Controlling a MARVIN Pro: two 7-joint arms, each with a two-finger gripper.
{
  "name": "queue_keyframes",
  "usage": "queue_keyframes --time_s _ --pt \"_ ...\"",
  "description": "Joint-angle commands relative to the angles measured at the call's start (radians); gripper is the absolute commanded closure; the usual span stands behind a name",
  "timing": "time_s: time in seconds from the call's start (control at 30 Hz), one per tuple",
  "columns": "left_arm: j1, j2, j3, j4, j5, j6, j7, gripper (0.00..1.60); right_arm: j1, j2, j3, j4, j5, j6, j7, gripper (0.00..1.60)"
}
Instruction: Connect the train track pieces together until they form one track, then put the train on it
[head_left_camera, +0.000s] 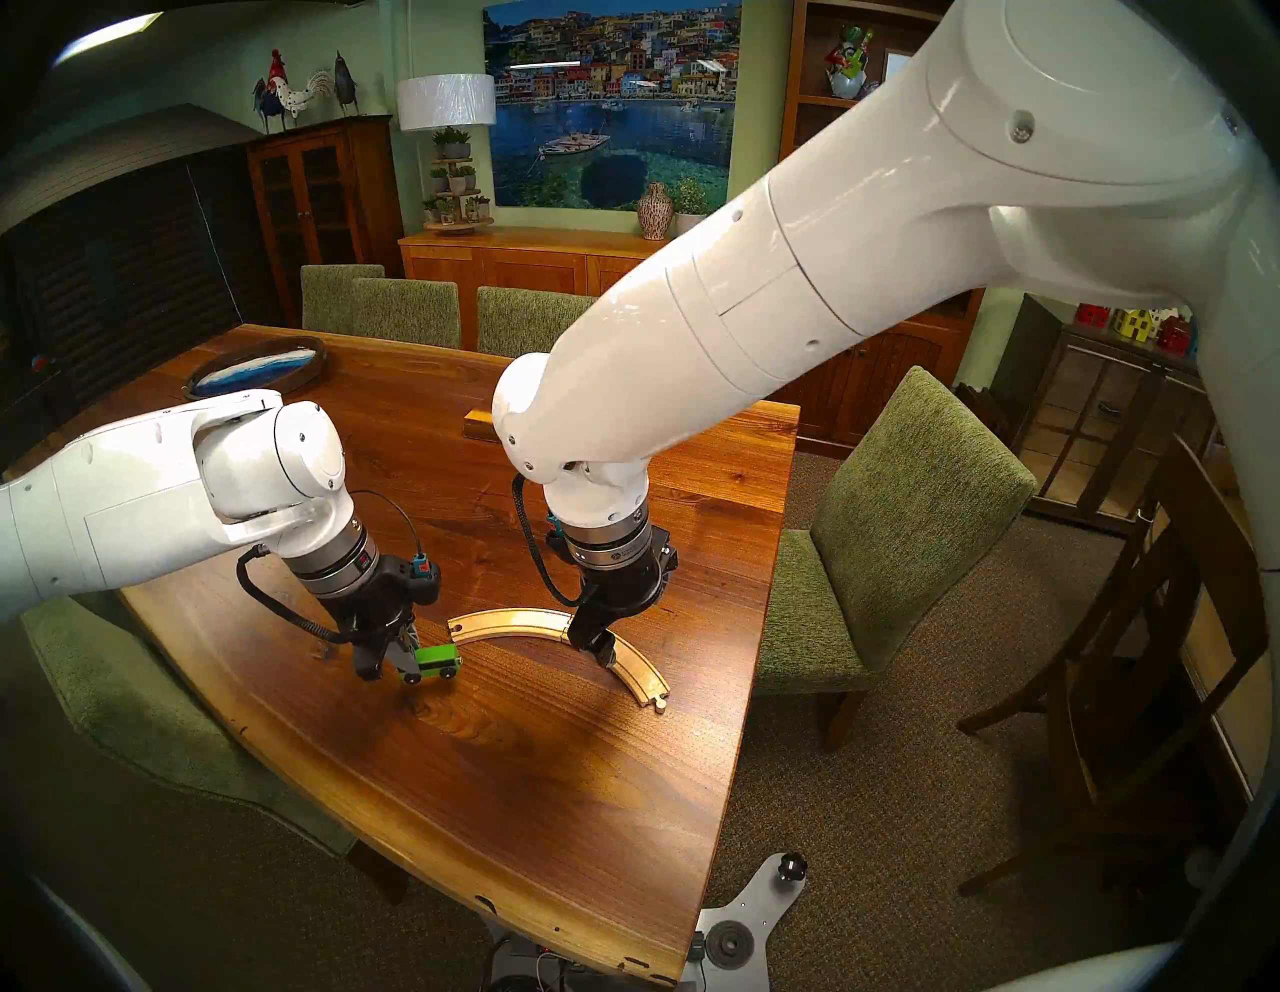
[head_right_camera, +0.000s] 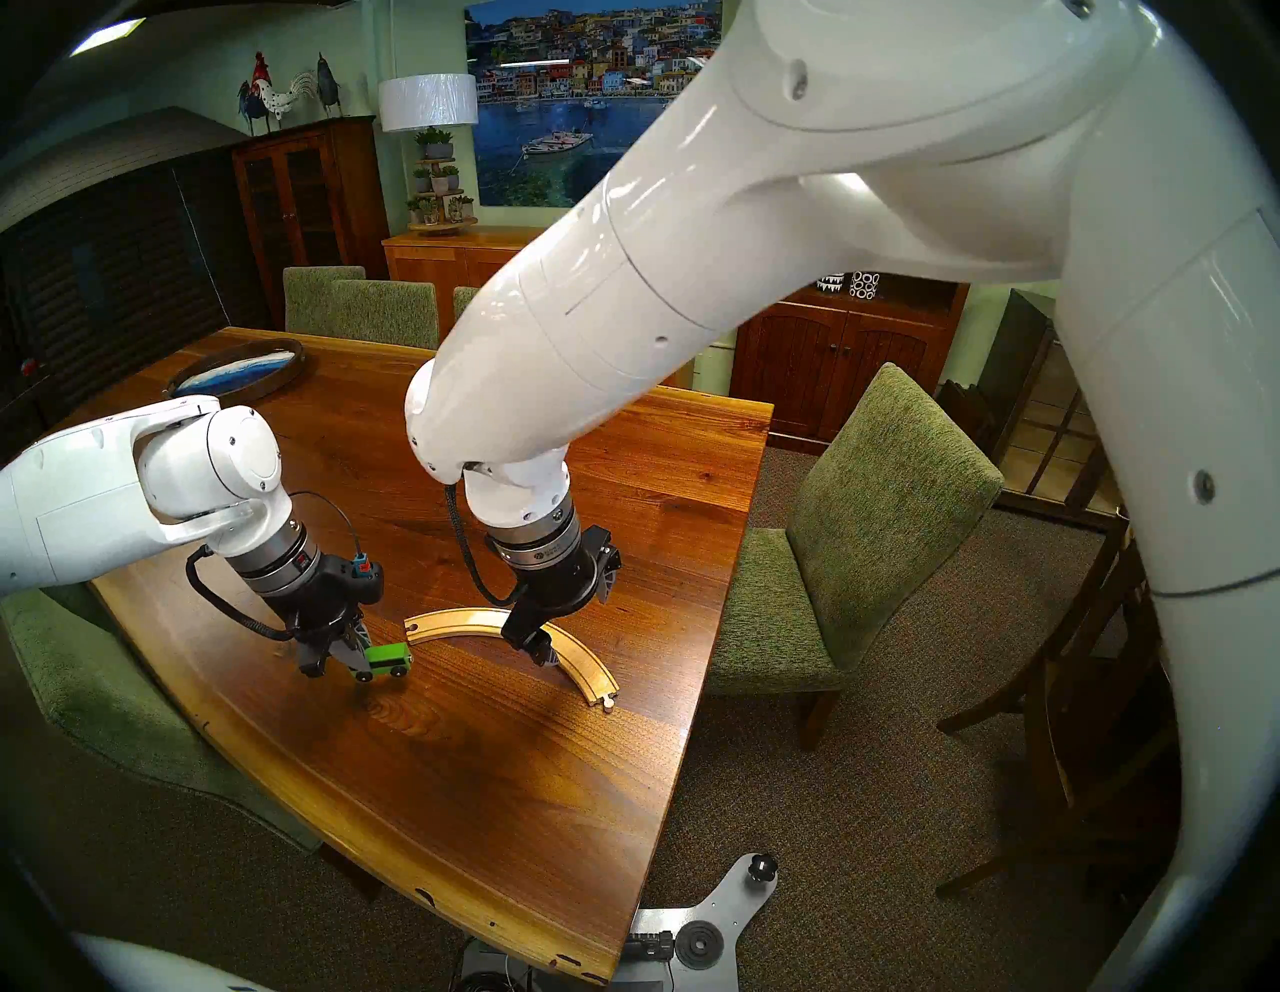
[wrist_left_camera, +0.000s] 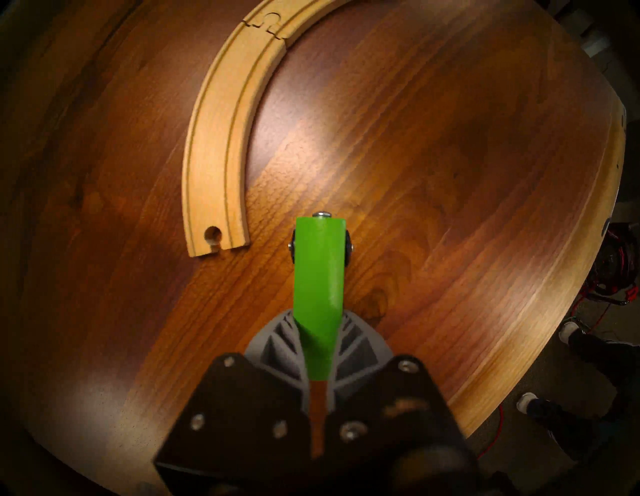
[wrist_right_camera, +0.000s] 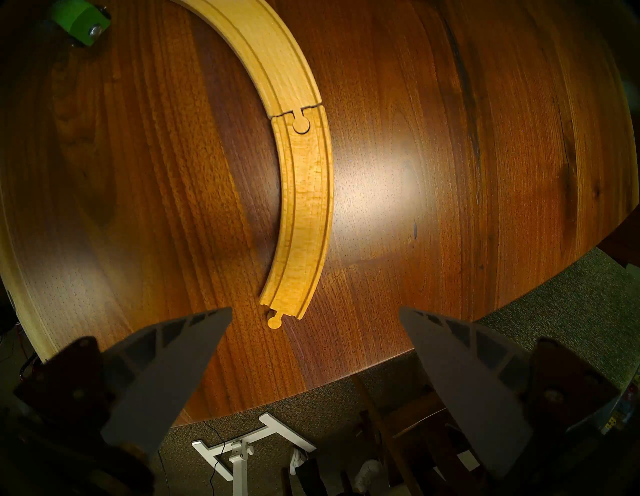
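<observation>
Track (head_left_camera: 554, 623) joined, mid-frame on bench (head_left_camera: 526, 776). Left tool (head_left_camera: 409, 658) clamped on train (head_left_camera: 438, 661), just left of track's socket end. Right tool (head_left_camera: 601, 650) spread wide, empty, over track. Placing step in hand; next: lift, align wheels with grooves.

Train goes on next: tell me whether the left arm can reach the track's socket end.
Probably yes: bare table lies between the green train in the left end effector and the track's socket end.
</observation>
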Motion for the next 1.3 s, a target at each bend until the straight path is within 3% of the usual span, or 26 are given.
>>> queue_keyframes --time_s 0.0,0.53,1.27 --pt "-0.024 -0.086 -0.038 0.068 -0.012 0.009 0.026 1.6 0.025 0.013 0.004 0.009 -0.001 0.0 -0.001 0.0" --pt "-0.01 -0.22 -0.047 0.194 -0.05 0.041 0.043 1.6 0.025 0.014 0.004 0.009 -0.001 0.0 -0.002 0.0" --pt "0.003 -0.229 -0.052 0.227 -0.084 0.031 0.052 1.6 0.025 0.014 0.005 0.009 -0.002 0.0 -0.002 0.0"
